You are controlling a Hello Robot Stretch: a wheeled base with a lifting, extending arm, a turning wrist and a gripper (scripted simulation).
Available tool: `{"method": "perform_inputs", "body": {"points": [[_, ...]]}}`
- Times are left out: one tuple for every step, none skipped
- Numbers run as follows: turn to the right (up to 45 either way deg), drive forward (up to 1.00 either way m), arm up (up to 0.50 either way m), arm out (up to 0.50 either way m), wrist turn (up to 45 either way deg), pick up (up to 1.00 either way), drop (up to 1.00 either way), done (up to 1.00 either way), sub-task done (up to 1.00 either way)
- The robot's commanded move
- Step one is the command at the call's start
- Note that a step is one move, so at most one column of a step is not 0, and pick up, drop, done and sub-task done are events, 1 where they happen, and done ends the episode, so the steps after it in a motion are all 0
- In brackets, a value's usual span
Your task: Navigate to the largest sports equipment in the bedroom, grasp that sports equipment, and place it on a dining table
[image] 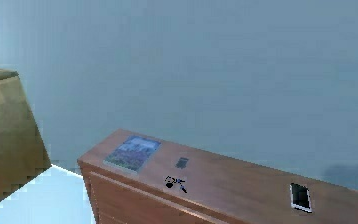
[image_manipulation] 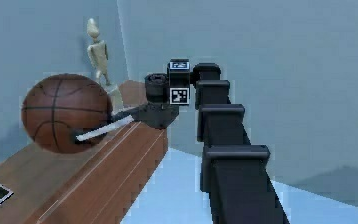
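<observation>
Along the bottom of the forward view runs a wooden dresser against a grey-blue wall. On its top lie a flat blue-green rectangle, possibly a book, a small dark slab, a small black item too small to identify, and a white-edged phone at lower right. A tan block of furniture stands at the left edge, with pale floor below it. In the arm side view, the basketball sits at centre left and appears to rest on the dresser top. A wooden figure stands upright behind it at upper left. The arm rises from the bottom edge. The gripper reaches left to the ball's lower right side. It cannot be told whether it holds anything.
</observation>
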Motion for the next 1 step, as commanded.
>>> {"method": "perform_inputs", "body": {"points": [[0.0, 0.0, 0.0, 0.0, -45.0, 0.0, 0.0, 0.0, 0.0]]}}
